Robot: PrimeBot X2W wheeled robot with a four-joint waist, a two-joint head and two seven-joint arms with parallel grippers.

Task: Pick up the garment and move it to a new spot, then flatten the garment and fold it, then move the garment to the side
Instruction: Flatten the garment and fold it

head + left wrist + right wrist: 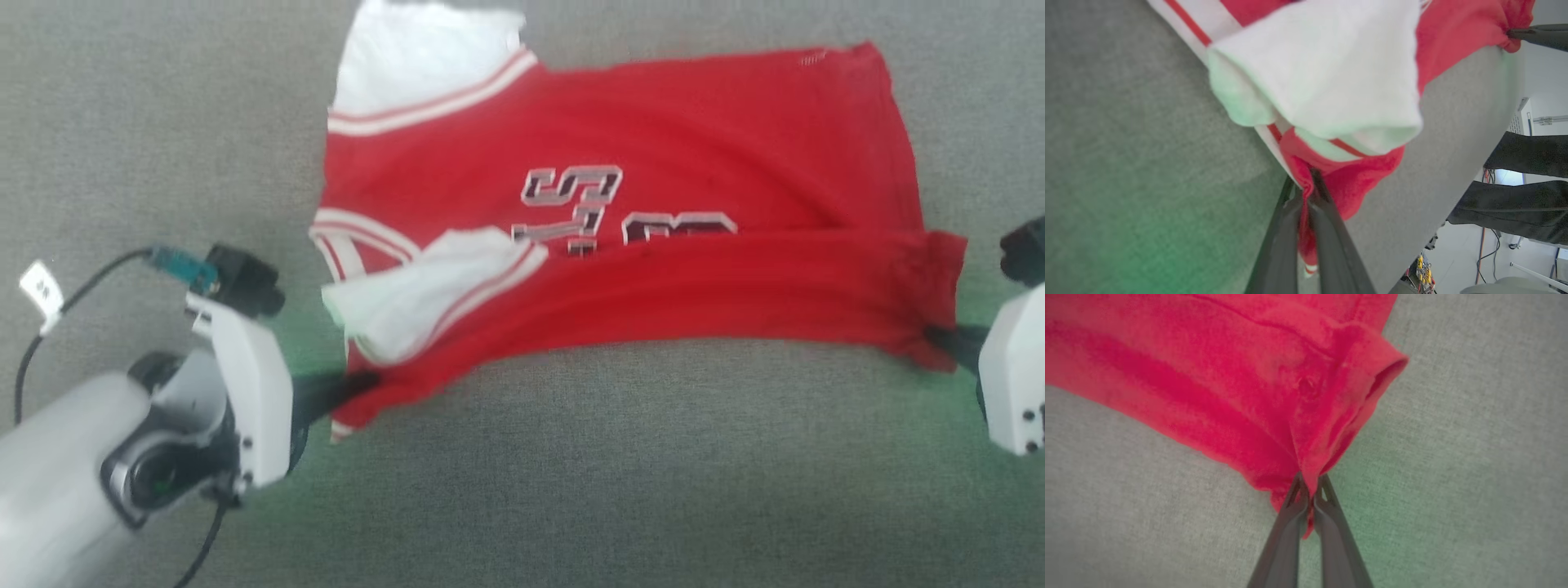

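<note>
Left jaws clamped together on a bunched red corner of the garment. A white sleeve panel with red-and-white stripe trim sags just past the pinch. Right jaws clamped together on the opposite red hem corner, cloth puckered at the pinch.

In the head view the garment lies mid-tabletop on a grey, felt-like surface. Its far part lies flat. Its near edge is stretched as a red band between the two jaws and laid over the lower chest. A second white panel sits at the far left corner.

The chest lettering is dark with a white outline, half covered by the band and blurred: unreadable. The white tag on the left arm's cable is too small to read.

Past the tabletop edge in the left wrist view are a person's legs in dark trousers.
</note>
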